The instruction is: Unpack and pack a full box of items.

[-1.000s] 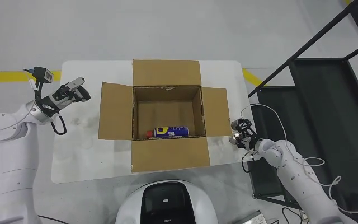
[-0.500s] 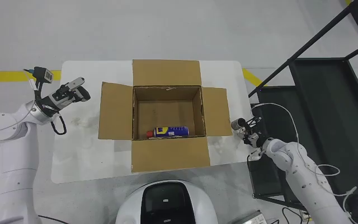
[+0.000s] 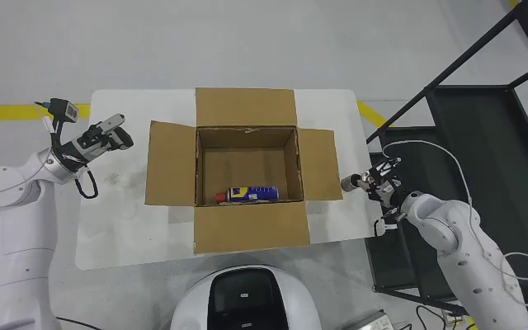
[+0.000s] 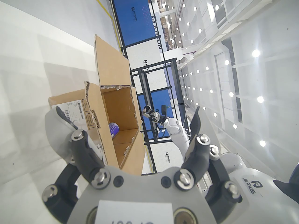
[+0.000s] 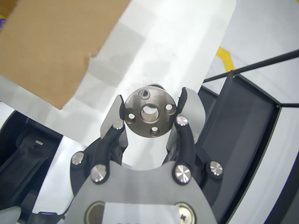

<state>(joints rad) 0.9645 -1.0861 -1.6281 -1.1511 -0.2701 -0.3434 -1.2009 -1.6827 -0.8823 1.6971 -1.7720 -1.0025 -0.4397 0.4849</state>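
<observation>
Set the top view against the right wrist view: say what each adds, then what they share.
Top view: the left gripper, open beside the left flap of the box, and the spray can lying inside it. Right wrist view: the metal disc with its holes, clamped in the right gripper. Shared: that gripper, the box's right flap, the white table and the black rack.

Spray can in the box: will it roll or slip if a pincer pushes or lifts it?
The spray can lies on its side, a cylinder, so a push would likely roll it. The box's near wall beside it should block that side. Its smooth shell may slip.
</observation>
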